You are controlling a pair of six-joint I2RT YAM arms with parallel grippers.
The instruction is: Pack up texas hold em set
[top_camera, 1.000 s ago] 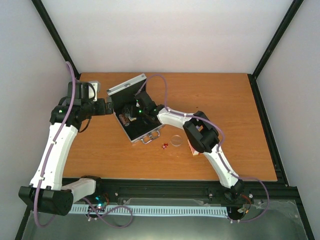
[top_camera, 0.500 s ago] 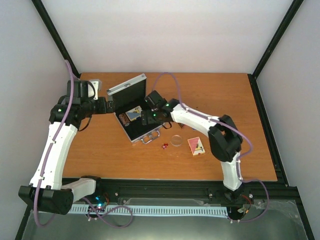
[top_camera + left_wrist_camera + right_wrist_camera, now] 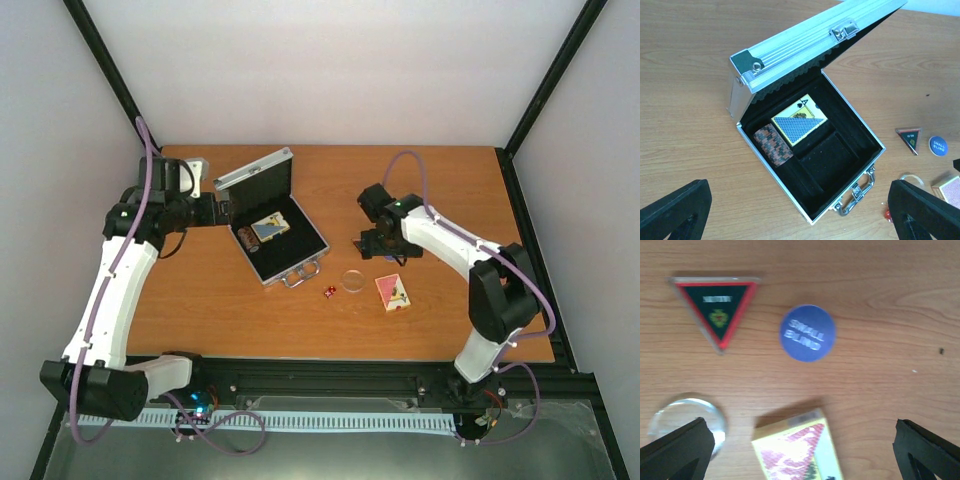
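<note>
"Grippers first: how do ours stand?"

"Our right gripper hangs spread wide, grasping nothing, over the table. Close by we see the red card pack, with the clear disc near it. Beyond them lie a triangular token and a blue disc marked SMALL BLIND."

"And the left?"

"Our left gripper is likewise spread and empty, facing the silver case, which sits on the table with its lid raised. Inside, the blue-yellow card pack lies just beside the dark chip stack. We find the red dice on the table near the case's handle, beside the clear disc."
</note>
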